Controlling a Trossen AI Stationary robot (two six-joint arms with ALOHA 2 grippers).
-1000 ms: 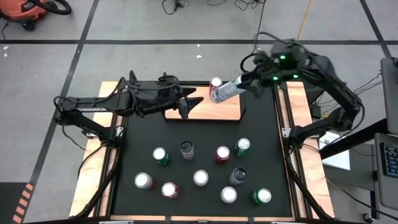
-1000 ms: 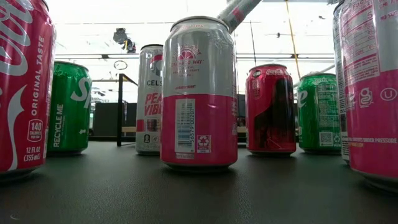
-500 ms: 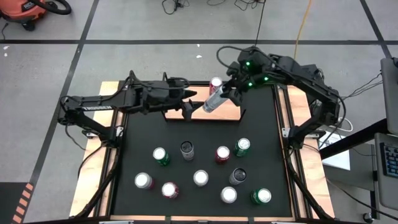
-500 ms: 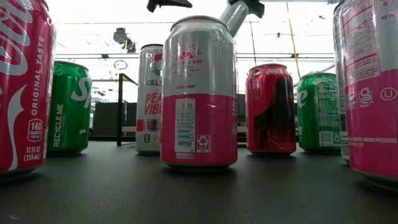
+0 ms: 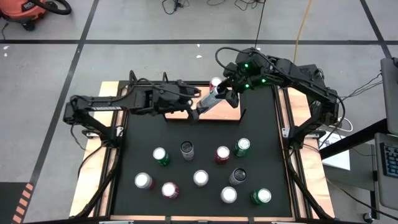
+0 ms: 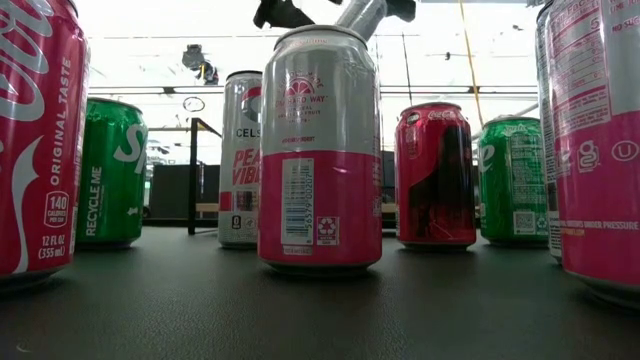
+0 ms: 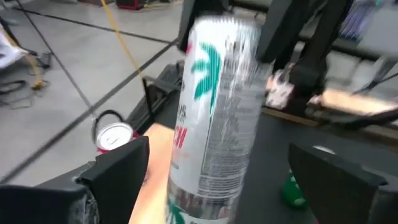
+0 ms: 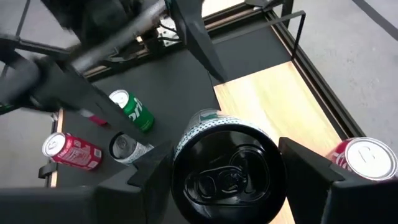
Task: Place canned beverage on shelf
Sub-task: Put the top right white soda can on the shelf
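A silver can with teal palm print (image 7: 217, 106) and a black lid (image 8: 227, 172) hangs tilted over the wooden shelf (image 5: 227, 114), with my right gripper (image 5: 222, 98) shut on it. My left gripper (image 5: 198, 111) is open. Its two fingers (image 7: 118, 171) stand on either side of the can's lower half with gaps showing, touching nothing. A red can with a silver top (image 5: 216, 82) stands upright on the shelf's far edge. In the low view the tilted can (image 6: 360, 12) shows at the top edge. My right gripper pinches the can's side wall just below the lid rim (image 8: 180, 163) between its two fingers (image 8: 311, 177), across the can. The fingers come slanting down from the table's far right. The can is lifted clear of the shelf, tilted, its bottom end toward the left gripper.
Several cans, green, red, pink and silver, stand on the black mat (image 5: 134, 149) near the front, around (image 5: 200, 177). Wooden strips edge the mat at left (image 5: 93, 180) and right (image 5: 305, 174). A black bracket (image 8: 292, 25) rises at the shelf's end.
My right gripper has carried the tilted can toward the table's left and a little down, over the shelf. My left gripper has moved toward the can, sinking and rolling, and its fingers now stand around the can's lower half.
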